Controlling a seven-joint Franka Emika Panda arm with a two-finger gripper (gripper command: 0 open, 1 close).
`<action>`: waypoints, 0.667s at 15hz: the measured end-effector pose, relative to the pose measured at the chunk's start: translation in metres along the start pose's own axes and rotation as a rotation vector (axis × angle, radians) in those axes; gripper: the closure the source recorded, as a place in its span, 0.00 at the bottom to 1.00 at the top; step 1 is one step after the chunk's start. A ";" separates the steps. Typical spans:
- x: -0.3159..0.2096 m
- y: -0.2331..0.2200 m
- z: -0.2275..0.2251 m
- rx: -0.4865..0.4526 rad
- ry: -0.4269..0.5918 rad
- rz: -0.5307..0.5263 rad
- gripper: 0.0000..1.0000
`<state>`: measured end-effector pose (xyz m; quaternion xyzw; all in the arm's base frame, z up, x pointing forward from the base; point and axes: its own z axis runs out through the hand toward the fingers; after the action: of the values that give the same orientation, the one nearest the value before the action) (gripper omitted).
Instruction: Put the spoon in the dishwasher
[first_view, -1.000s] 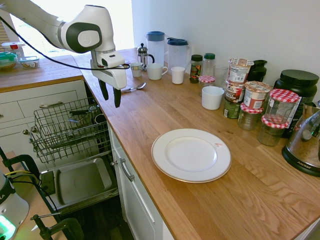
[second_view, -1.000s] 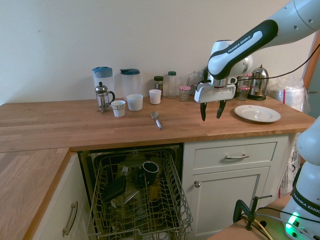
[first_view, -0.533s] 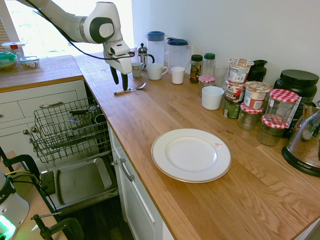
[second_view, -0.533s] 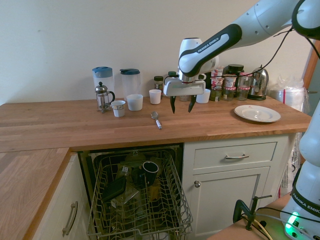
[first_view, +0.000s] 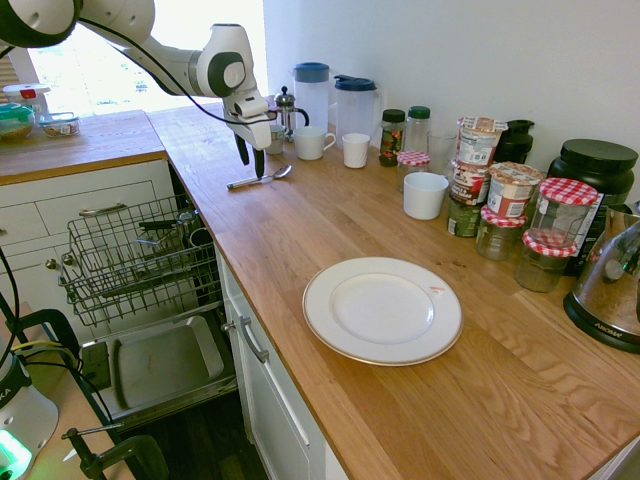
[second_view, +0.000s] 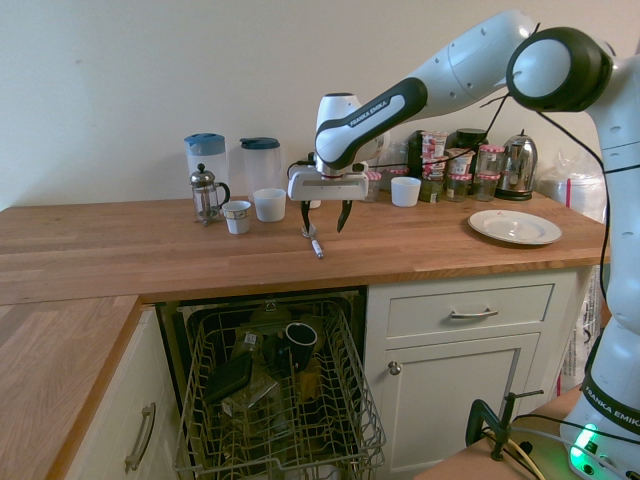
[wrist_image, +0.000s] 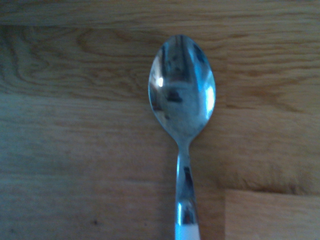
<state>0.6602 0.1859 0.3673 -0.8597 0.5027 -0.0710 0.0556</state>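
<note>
Moved: the hand (second_view: 325, 222), which has crossed the tabletop (second_view: 420, 242) from the plate side and come down towards the spoon (wrist_image: 184, 100). Spoon and crockery lie as they did.

Hand: one. Fingers spread wide, nothing held; poised above or very near the spoon.

Spoon: one, polished metal, oval bowl, slim handle with a pale section. Lying flat on the tabletop, near the edge above the open dishwasher (second_view: 373, 432).
Handling, as judged: light, stiff, not fragile; smooth and apt to slip or swivel. Best taken across the handle, close to its balance, fingers low on either side; the rounded bowl would give poor purchase.

Dishwasher: one, wire rack drawn out; one dark mug (second_view: 300, 340) and other pieces inside, too jumbled to count.

Plate (first_view: 383, 310): one, white, flat on the tabletop.
Cups and mugs on the tabletop: four, comprising one small patterned cup (second_view: 237, 218), one handled mug (first_view: 311, 143) and two other white cups (first_view: 355, 151).
Pitchers (first_view: 356, 110): two, blue-lidded.
French press (second_view: 206, 195): one.
Kettle (first_view: 612, 285): one, metal.
Jars with red checked lids (first_view: 546, 262): at least four; overlap prevents an exact count.
</note>
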 end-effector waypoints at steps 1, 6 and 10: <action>0.003 -0.008 0.007 0.001 0.002 0.005 0.00; 0.008 -0.032 0.033 -0.030 0.001 0.015 0.00; 0.007 -0.039 0.035 -0.045 -0.004 0.017 1.00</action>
<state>0.7036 0.1995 0.3396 -0.8565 0.5115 -0.0578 0.0378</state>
